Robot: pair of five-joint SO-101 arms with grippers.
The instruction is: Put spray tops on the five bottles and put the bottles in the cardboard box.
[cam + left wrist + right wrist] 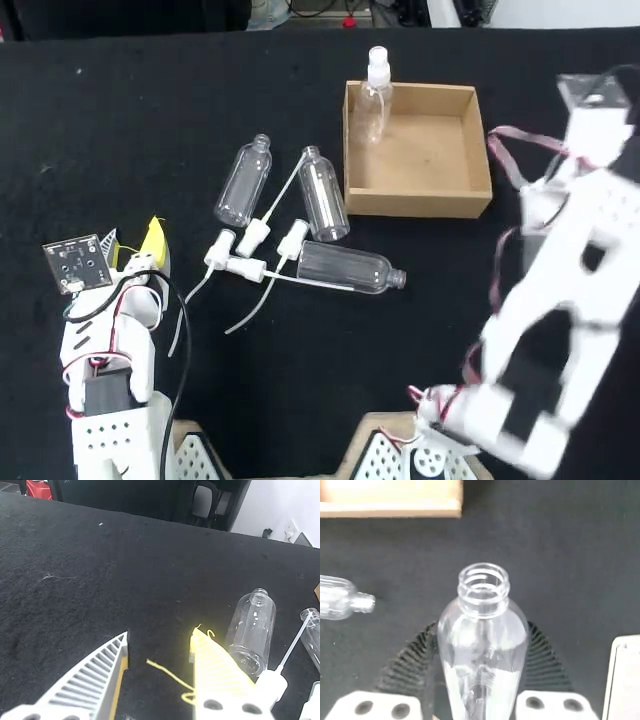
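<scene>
Five clear bottles (243,180), one of them capped, four loose spray tops (254,236) and one cardboard box (415,205).

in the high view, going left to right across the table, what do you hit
left gripper → leftmost open bottle → next open bottle → cardboard box → right arm

A black, faintly fuzzy cloth covered the bench (150,100) from edge to edge. At twelve o'clock in the high view, past the far edge, dark cables (320,8) lay tangled around a small red object (348,20). Seen from the left wrist, a dark chair (202,502) stood behind the bench, with a plain white wall (285,505) beside it, evenly lit.
</scene>
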